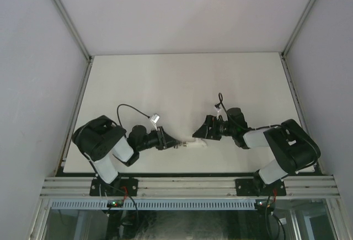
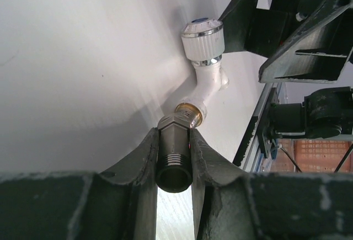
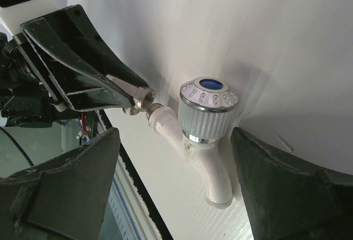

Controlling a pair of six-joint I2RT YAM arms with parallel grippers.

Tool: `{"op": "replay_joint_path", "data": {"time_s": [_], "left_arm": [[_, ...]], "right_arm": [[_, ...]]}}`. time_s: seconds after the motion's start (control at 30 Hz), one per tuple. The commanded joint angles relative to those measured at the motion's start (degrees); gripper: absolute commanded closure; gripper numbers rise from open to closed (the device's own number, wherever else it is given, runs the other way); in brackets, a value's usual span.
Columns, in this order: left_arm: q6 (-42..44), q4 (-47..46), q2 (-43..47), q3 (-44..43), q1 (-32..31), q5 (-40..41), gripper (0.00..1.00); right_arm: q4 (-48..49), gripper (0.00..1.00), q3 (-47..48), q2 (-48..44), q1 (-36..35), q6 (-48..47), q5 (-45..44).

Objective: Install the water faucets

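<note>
My left gripper (image 2: 175,140) is shut on the short dark-grey metal fitting (image 2: 175,154), held low over the table. The white elbow tap (image 2: 205,83), with a ribbed knob and blue cap, has its brassy threaded end (image 2: 190,113) at the fitting's far mouth. In the right wrist view the tap (image 3: 209,113) sits between my right gripper's (image 3: 175,143) wide-open fingers, its spout down on the white table. The fingers do not touch it. From above, both grippers meet at the tap (image 1: 196,143): left (image 1: 175,142), right (image 1: 199,132).
The white table (image 1: 182,80) is walled by grey panels left, right and behind. An aluminium rail (image 1: 187,186) runs along the near edge, close to the tap. The wrist camera's cable loops above my left arm.
</note>
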State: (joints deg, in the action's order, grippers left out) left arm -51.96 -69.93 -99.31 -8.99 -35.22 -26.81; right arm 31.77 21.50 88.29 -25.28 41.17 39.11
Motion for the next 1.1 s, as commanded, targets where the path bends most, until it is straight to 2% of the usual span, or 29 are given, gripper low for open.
{"op": "replay_joint_path", "data": {"time_s": [0.0, 0.23, 0.6, 0.8, 0.93, 1.07], "left_arm": [[-0.8, -7.3, -1.4, -1.6, 0.4, 0.1, 1.00], [-2.4, -9.4, -3.4, -1.8, 0.4, -2.9, 1.00], [-3.6, -9.8, -4.9, -2.9, 0.1, -3.2, 1.00], [-3.5, -9.8, -4.7, -1.5, 0.1, -2.9, 1.00], [-3.2, -9.8, -4.8, -1.3, 0.0, -2.8, 1.00], [-3.5, -9.8, -5.1, -1.9, -0.2, -3.4, 1.00]], "right_arm": [[-3.3, 0.18, 0.1, 1.1, -0.5, -1.1, -3.0], [-2.5, 0.20, -0.5, 0.8, -0.7, -0.3, -2.6], [0.1, 0.21, -2.6, 1.1, -1.1, 1.5, -2.6], [-1.8, 0.20, -4.7, -2.1, -0.6, 0.6, -5.6], [-8.3, 0.18, -5.4, -6.6, 0.8, -2.1, -6.9], [-8.0, 0.18, -6.4, -7.3, 1.1, -1.6, -5.9]]}}
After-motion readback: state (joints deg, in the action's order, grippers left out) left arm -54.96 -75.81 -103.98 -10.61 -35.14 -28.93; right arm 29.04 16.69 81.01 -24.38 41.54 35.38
